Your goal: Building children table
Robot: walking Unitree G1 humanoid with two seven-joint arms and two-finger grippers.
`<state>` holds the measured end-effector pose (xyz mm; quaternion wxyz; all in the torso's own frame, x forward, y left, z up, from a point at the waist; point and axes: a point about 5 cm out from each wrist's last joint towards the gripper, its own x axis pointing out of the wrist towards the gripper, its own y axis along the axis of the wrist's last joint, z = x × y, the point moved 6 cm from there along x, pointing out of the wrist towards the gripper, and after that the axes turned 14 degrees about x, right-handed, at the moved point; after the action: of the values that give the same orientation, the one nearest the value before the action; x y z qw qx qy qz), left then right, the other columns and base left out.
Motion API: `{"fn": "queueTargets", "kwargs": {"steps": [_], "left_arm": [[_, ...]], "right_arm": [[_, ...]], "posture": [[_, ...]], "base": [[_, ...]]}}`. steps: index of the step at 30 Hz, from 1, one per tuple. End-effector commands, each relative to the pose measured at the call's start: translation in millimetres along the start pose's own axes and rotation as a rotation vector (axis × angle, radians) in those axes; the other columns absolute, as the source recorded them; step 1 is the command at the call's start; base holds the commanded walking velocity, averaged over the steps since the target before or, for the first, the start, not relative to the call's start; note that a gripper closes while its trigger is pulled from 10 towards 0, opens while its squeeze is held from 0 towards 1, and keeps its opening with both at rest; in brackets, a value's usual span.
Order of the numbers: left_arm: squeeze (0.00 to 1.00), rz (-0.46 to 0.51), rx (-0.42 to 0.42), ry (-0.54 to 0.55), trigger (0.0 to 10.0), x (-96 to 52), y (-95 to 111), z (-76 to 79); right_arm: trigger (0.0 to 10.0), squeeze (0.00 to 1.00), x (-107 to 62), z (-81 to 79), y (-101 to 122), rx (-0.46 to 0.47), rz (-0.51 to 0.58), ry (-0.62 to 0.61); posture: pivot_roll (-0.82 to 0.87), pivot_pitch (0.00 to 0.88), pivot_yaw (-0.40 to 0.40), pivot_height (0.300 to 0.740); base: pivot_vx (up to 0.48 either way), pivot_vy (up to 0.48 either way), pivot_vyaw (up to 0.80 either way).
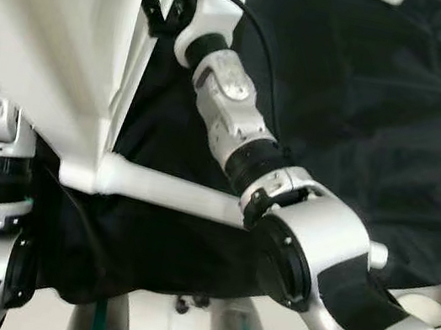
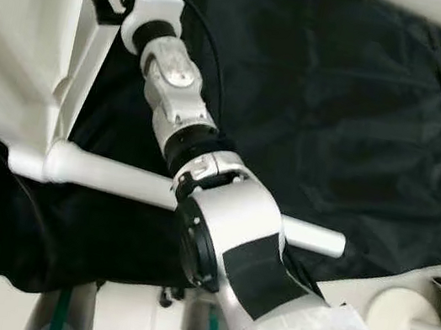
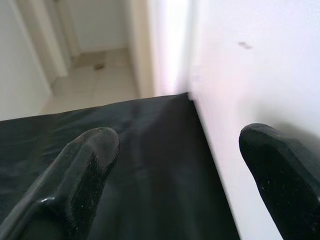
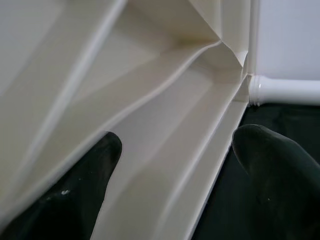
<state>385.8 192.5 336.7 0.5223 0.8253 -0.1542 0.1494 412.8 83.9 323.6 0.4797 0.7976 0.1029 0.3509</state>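
On the left, the white tabletop (image 1: 64,35) stands on its edge over the black cloth (image 1: 366,114), at least 2 legs pointing out to the right. The left hand (image 3: 180,165) is open wide beside the panel's face. The right hand (image 4: 175,165), also open wide, straddles the ribbed rim near a leg's socket and seems nearer to it.

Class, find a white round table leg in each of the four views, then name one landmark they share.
Left eye: table leg runs across the lower centre, behind the right arm.
Right eye: same, lower left to centre.
Left wrist: not in it.
Right wrist: at the right edge, beyond the fingertips.
Shared landmark: black cloth.
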Motion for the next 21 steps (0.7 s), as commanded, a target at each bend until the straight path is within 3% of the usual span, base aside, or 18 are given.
{"fn": "queueTargets", "kwargs": {"steps": [1,16,21], "left_arm": [[0.00,0.025,0.019,-0.054,10.0,-2.1,4.2,14.1],[0.00,0.029,0.011,-0.052,10.0,-2.4,4.3,15.9],[0.00,0.034,0.012,-0.061,10.0,-3.7,3.0,22.1]], "right_arm": [[10.0,0.00,0.2,-47.2,-22.0,0.070,-0.044,0.085],[10.0,0.00,0.5,-45.0,-21.0,0.064,-0.042,0.081],[10.0,0.00,-0.7,-31.5,-18.6,0.024,-0.035,0.046]], "posture": [[0.14,0.277,-0.108,0.740],[0.14,0.259,-0.103,0.740],[0.15,0.241,-0.102,0.740]], "base": [[0.000,-0.480,0.00],[0.000,0.000,0.00],[0.000,0.000,0.00]]}}
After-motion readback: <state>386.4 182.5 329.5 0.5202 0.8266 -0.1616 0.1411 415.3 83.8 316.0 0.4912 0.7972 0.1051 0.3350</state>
